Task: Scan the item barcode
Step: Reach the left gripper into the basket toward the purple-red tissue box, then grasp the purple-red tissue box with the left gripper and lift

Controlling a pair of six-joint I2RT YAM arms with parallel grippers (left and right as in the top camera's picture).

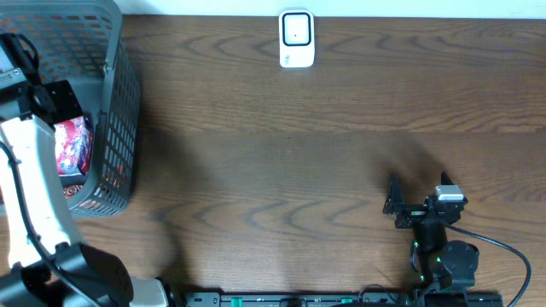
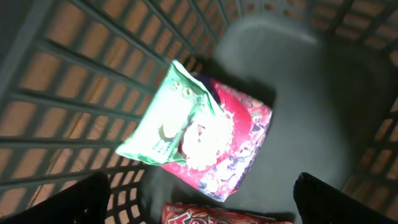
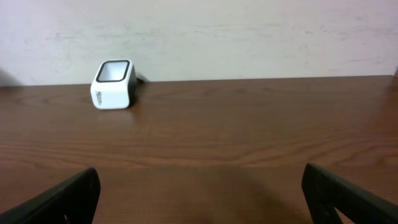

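Dark wooden table [image 1: 299,153] separates a white box-shaped barcode scanner [image 1: 297,38] from a grey plastic mesh basket [image 1: 119,102], where the left gripper [image 2: 202,180], wide open and empty, hovers over a green snack packet [image 2: 205,137] it likely must descend to grasp; the right gripper [image 3: 200,177] sits open, empty.

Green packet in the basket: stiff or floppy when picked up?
Probably floppy and light: the packet looks like a crinkled film pouch. Its glossy surface, bright with glare, may slip in the jaws.

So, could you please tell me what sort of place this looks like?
Probably a mock shop checkout on a wooden table: a white barcode scanner stands at the far edge, and a grey basket holds snack packets.
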